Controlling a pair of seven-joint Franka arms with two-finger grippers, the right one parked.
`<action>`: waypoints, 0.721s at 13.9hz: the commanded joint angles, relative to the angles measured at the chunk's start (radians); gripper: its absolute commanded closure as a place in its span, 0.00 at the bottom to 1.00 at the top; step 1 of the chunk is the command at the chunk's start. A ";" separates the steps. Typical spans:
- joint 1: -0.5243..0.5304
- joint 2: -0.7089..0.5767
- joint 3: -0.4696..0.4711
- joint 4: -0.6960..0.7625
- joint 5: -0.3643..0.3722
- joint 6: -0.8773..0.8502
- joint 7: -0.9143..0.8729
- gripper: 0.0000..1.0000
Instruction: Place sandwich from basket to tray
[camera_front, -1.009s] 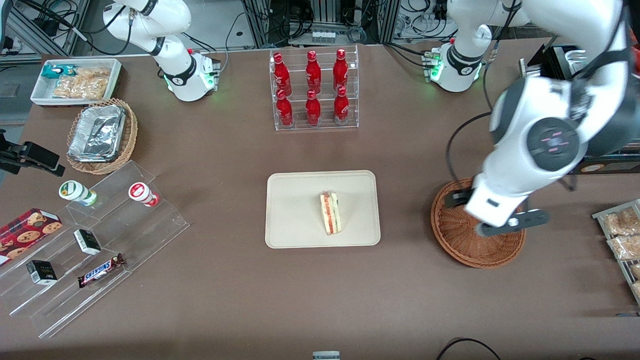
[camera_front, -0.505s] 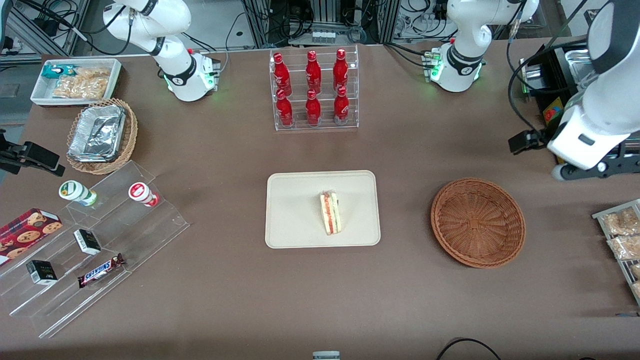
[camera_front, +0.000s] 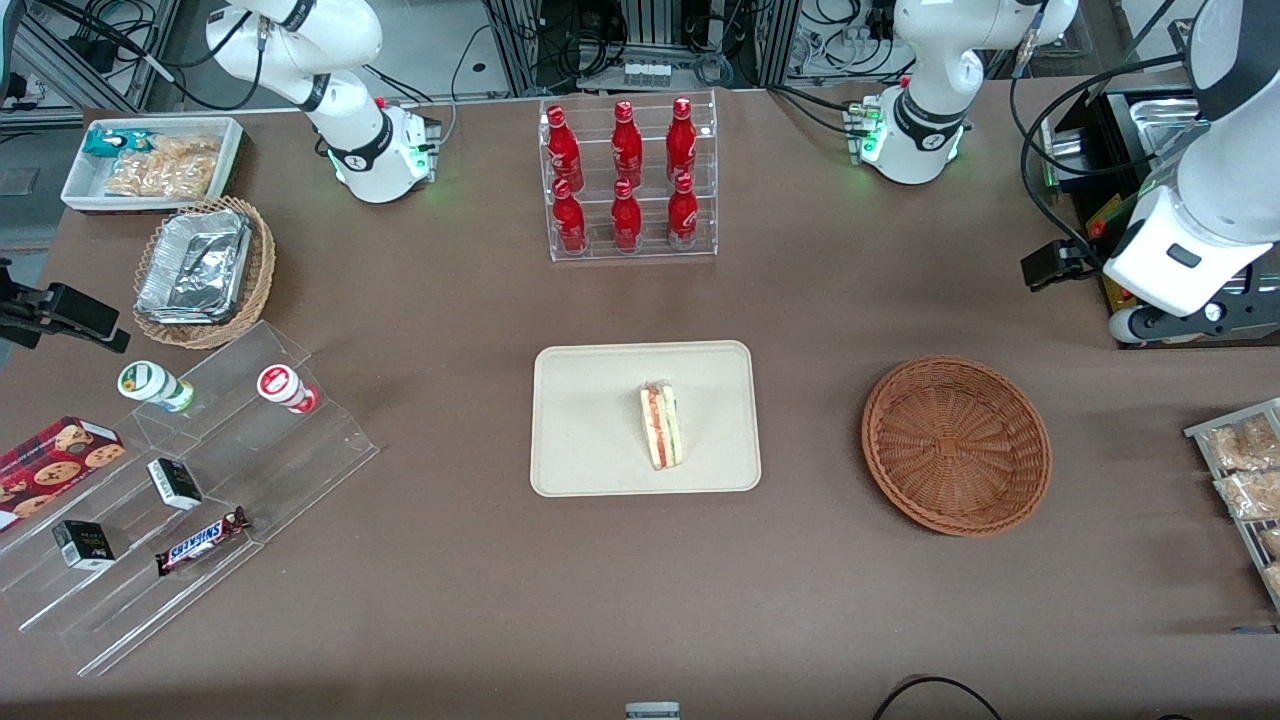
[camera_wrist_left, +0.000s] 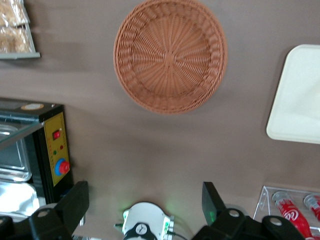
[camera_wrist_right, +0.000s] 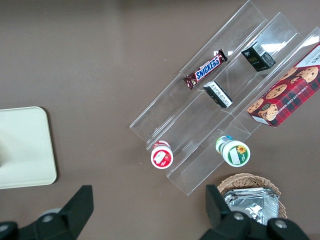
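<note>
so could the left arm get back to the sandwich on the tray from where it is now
Probably yes. The gripper is open, raised toward the working arm's end of the table, and nothing stands over the sandwich on the tray; the basket between them is low.

gripper (camera_wrist_left: 145, 200) fingertips cut off, tray (camera_wrist_left: 295, 95) perhaps half out of frame

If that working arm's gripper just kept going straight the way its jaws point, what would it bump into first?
Probably the bare brown table. The open, empty gripper points down at a patch between the basket and its own arm's base; depth is hard to judge.
</note>
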 joint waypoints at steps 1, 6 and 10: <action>0.029 -0.011 -0.004 -0.002 -0.004 -0.031 0.020 0.00; 0.032 -0.108 -0.003 -0.117 -0.002 -0.011 0.135 0.00; 0.031 -0.192 -0.004 -0.230 0.003 0.044 0.135 0.00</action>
